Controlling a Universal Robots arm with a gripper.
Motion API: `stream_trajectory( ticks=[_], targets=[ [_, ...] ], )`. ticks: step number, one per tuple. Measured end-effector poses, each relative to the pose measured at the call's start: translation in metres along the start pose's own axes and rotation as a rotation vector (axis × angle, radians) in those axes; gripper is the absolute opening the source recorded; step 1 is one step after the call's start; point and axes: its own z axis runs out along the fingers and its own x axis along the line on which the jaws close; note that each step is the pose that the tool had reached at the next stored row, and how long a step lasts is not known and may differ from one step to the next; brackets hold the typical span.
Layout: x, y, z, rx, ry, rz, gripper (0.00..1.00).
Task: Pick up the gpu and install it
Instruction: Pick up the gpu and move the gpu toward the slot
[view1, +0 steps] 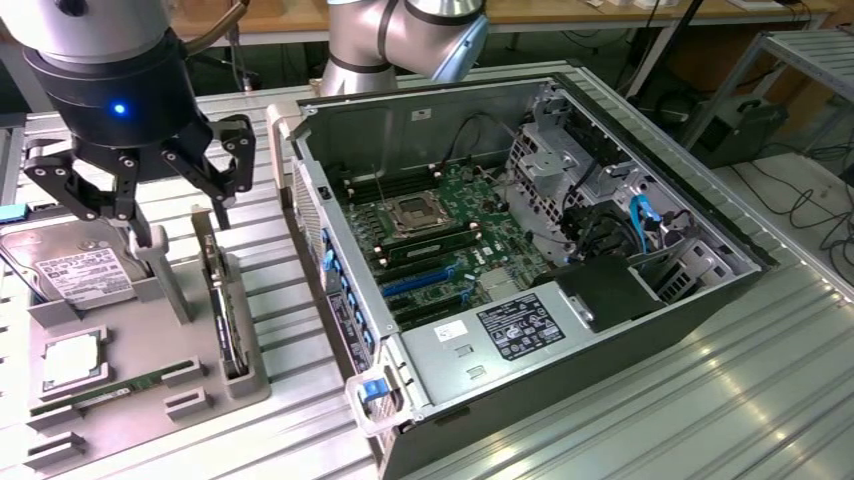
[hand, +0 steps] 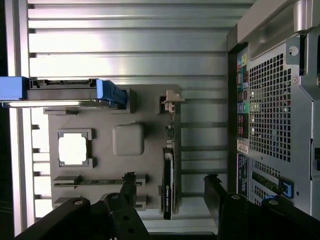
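The gpu (view1: 222, 300) stands on its edge in a slot of the grey fixture tray (view1: 127, 345), its silver bracket end toward the back. My gripper (view1: 150, 205) hangs open above the tray, over the gpu's far end and not touching it. In the wrist view the gpu (hand: 168, 177) appears edge-on as a thin dark card, and the gripper (hand: 170, 195) straddles it with fingers (hand: 127, 192) spread wide on either side. Nothing is held. The open computer case (view1: 627, 180) lies at the exterior view's right, with the motherboard's blue slots (view1: 420, 280) exposed.
On the tray lie a silver hard drive (view1: 80, 270), a processor (view1: 74, 360) and a narrow memory stick (view1: 120, 385). A grey post (view1: 158, 275) rises beside the gpu. The case's perforated rear wall (hand: 275, 100) stands close to the tray. Ribbed metal table (view1: 694, 400) all around.
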Motion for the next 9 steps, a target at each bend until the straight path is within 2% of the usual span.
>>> stream_trajectory(
  ticks=[9],
  targets=[
    [0.0001,-0.0014,0.0039,-0.0001,0.0000,-0.001,0.66]
  ],
)
